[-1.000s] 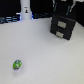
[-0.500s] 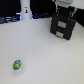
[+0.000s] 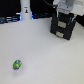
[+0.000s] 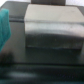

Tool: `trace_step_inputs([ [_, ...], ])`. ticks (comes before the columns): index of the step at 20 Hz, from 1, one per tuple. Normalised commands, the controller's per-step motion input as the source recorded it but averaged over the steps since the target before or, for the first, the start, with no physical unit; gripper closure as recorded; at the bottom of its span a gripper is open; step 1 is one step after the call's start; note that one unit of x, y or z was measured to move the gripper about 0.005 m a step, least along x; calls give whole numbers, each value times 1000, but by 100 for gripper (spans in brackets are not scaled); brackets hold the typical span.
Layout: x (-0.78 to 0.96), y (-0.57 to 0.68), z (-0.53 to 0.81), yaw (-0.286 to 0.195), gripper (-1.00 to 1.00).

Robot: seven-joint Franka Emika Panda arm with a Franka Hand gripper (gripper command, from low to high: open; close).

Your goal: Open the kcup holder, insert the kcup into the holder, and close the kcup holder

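One black boxy kcup holder (image 3: 63, 26) with two stacked grey front panels, standing upright at the far side of the white counter (image 3: 45, 55). One small green white-rimmed kcup (image 3: 17, 64), near the front, well apart; orientation unclear. Robot hand (image 3: 64, 11) above holder; finger spread cannot be told.

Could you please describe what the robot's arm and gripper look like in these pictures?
In the exterior view, the arm's end is a blocky white-and-grey housing above the black boxy kcup holder. A dark cable curves from its top, but it is too blurred to make out the fingers clearly or any markings. The wrist view shows a blurred teal shape at the picture's edge, possibly a finger.
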Motion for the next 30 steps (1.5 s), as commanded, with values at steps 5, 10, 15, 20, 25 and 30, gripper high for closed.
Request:
trace_step_inputs([
  [5,-354,8,-318,-28,100],
  [10,-77,2,-16,-19,100],
  [15,58,9,7,-7,100],
  [20,410,-151,85,-27,100],
  [25,828,-264,204,-63,100],
  [30,957,-294,92,-53,100],
])
